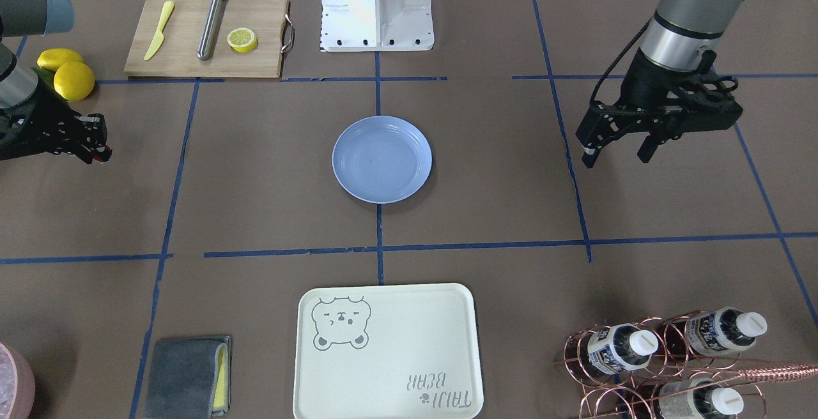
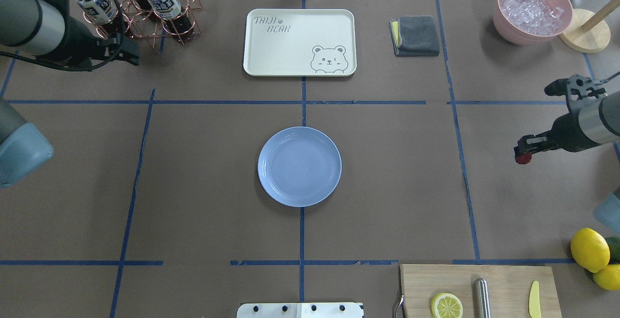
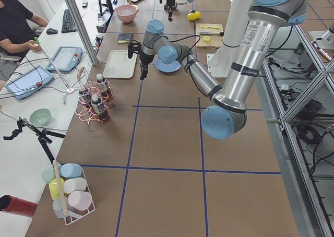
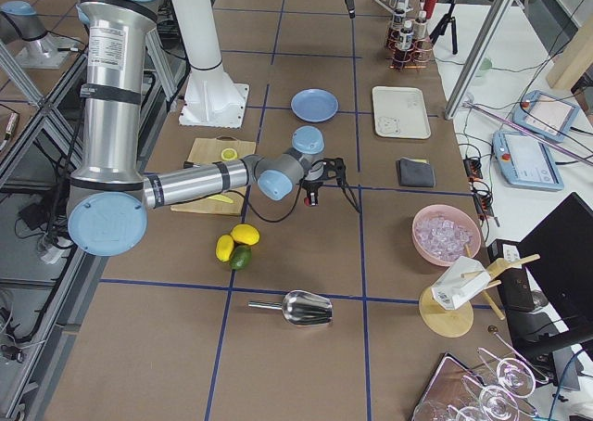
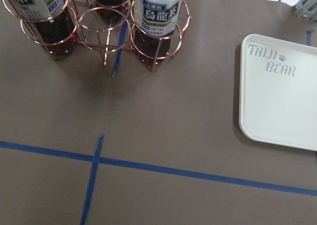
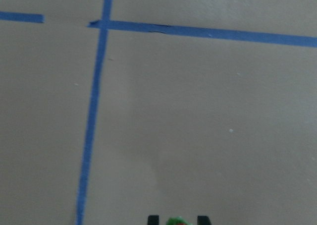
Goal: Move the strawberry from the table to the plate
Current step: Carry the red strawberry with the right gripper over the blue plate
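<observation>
The light-blue plate [image 2: 299, 166] [image 1: 382, 159] lies empty at the middle of the brown table [image 2: 193, 187]. My right gripper [image 2: 523, 155] [image 1: 97, 149] hovers above the table far to the plate's right in the overhead view, shut on the small red strawberry [image 2: 522, 158]. In the right wrist view the strawberry's green tip [image 6: 176, 221] pokes out between the two fingertips at the bottom edge. My left gripper [image 1: 617, 152] hangs open and empty over the far left of the table, near the bottle rack [image 2: 140, 7].
A cream bear tray [image 2: 299, 41] lies beyond the plate, with a grey cloth [image 2: 416, 35] and a pink bowl of ice [image 2: 532, 10] to its right. The wooden cutting board [image 2: 479, 291] carries a lemon half, a metal rod and a yellow knife. Whole lemons [image 2: 589, 249] sit beside it.
</observation>
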Controlling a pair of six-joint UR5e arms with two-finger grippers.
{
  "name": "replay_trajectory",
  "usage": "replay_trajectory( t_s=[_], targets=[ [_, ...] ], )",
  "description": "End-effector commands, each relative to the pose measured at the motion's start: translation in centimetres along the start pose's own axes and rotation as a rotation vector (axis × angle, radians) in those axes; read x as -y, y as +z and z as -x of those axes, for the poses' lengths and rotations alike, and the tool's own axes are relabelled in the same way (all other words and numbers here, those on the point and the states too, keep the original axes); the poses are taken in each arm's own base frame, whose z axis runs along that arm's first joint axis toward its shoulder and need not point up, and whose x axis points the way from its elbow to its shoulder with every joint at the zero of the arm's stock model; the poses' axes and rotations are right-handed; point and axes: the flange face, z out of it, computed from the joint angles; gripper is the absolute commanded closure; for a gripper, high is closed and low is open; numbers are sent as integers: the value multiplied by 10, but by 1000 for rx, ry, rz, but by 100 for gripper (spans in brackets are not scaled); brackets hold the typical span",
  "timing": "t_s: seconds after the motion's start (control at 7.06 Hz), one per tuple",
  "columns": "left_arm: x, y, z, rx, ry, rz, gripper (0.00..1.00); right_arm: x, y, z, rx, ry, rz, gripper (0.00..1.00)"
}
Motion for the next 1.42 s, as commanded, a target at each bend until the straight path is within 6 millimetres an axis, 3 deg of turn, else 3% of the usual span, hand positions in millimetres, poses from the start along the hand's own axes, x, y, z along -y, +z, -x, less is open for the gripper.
replay_trajectory(
  t_s=[0.0, 0.14, 0.28, 0.42, 0.57, 0.71, 0.85, 1.13, 1.27],
  targets=[
    [10, 0, 102, 100, 164, 30, 0, 62, -44, 126, 25, 102, 4, 100],
    [13, -6, 161, 135, 238, 58, 0, 70, -47, 208, 51, 141, 32, 100],
    [20, -15, 216, 172, 297, 73, 0, 68, -42, 274, 73, 173, 29, 100],
    [28, -16, 264, 192, 348, 102, 0, 57, -16, 334, 66, 204, 18, 100],
    [24, -18, 310, 178, 374, 141, 0, 57, 3, 386, 51, 229, -19, 100],
    [23, -26, 344, 192, 392, 150, 0, 54, 23, 419, 38, 240, -9, 100],
    [18, -29, 363, 199, 405, 158, 0, 53, 47, 454, 11, 237, -9, 100],
    [17, -25, 383, 201, 406, 173, 0, 45, 87, 492, -28, 236, -16, 100],
    [17, -22, 385, 197, 403, 178, 0, 41, 97, 497, -37, 236, -8, 100]
  ],
)
